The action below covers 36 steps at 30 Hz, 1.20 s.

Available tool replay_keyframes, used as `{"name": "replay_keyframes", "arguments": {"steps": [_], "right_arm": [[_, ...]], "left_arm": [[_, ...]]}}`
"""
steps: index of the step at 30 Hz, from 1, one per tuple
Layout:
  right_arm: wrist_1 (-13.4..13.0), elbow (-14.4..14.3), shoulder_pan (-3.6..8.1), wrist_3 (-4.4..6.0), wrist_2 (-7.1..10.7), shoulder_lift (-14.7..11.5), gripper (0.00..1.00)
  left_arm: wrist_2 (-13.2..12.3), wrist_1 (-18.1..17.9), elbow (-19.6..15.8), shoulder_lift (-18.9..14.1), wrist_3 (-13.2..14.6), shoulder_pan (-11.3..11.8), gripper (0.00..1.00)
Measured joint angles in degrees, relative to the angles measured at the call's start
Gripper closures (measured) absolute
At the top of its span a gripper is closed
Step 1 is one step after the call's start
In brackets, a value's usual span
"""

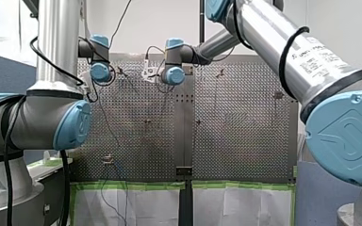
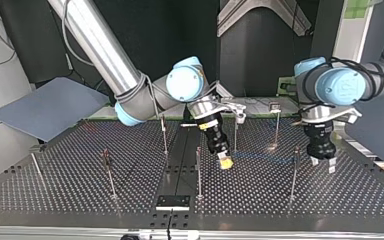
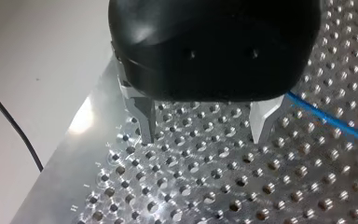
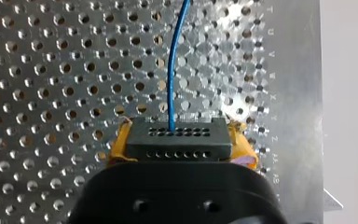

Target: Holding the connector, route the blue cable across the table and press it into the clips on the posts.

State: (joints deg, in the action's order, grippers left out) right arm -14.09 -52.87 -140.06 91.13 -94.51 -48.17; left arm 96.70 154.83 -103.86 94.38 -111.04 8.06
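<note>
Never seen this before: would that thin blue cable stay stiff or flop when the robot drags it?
Probably floppy: the blue cable curves gently leaving the connector. Likely light, being so thin. It shouldn't slip, since my right gripper grips the blocky connector, not the wire.

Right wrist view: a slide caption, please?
My right gripper, yellow-padded, clamps the dark connector; its blue cable runs ahead across the perforated table.
</note>
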Motion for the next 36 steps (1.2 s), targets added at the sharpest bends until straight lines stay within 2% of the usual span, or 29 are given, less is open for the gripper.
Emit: {"name": "replay_keyframes", "arguments": {"steps": [3, 7, 12, 20, 24, 30, 36], "right_arm": [[0.5, 0.0, -0.18, -0.63, -1.78, -0.1, 1.0], [1.2, 0.0, -0.48, -1.38, -4.29, -0.5, 1.0], [1.5, 0.0, -0.74, -1.65, -5.51, -0.9, 1.0], [1.6, 0.0, -1.06, -1.81, -5.69, -1.2, 1.0], [1.8, 0.0, -1.19, -1.82, -5.69, -1.2, 1.0], [1.9, 0.0, -1.22, -1.76, -5.69, -1.2, 1.0], [1.9, 0.0, -1.23, -1.61, -5.69, -1.2, 1.0]], "left_arm": [[0.4, 1.7, -1.0, -1.0, -0.2, -0.1, 0.0], [2.2, 4.1, -2.5, -2.5, 0.4, -0.2, 0.0], [4.3, 7.3, -4.1, -5.1, 0.3, -0.2, 0.0], [1.4, 11.9, -5.5, -8.4, 0.3, -0.9, 0.0], [0.7, 14.1, -6.2, -9.9, 0.2, -1.2, 0.0], [-1.0, 16.4, -6.9, -12.3, -0.7, -1.5, 0.0], [-2.8, 18.5, -7.0, -15.6, -0.3, -1.9, 0.0]]}}
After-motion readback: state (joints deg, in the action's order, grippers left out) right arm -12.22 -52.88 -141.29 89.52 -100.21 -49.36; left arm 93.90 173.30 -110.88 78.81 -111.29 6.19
